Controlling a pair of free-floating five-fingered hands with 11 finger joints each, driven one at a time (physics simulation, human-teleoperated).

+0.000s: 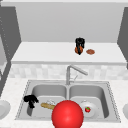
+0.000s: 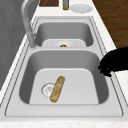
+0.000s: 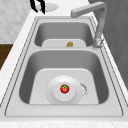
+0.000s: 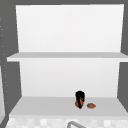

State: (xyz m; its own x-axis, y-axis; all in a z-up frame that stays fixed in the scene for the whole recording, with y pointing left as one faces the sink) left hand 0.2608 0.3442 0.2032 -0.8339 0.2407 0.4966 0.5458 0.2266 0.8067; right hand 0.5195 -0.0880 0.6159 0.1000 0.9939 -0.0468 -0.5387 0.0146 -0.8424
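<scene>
My right hand [image 1: 79,43] is up on the lower white shelf [image 1: 50,53], fingers curled down round a brown round thing [image 1: 77,50]; the upper view shows the same hand [image 4: 80,96] and thing [image 4: 77,103]. A second brown piece [image 1: 90,51] lies on the shelf just to its right. My left hand [image 1: 30,100] hovers over the left edge of the left basin, fingers hanging loosely, holding nothing; it shows in the left side view [image 2: 115,62] and the right side view [image 3: 37,5]. A baguette [image 1: 47,106] lies in the left basin near the drain.
A white plate [image 1: 93,112] with a small red fruit [image 1: 87,109] sits in the right basin. A large red ball [image 1: 67,115] shows only in the front view, close to the camera. The faucet [image 1: 72,71] rises between the basins. White plates [image 1: 3,108] rest on the counter at both ends.
</scene>
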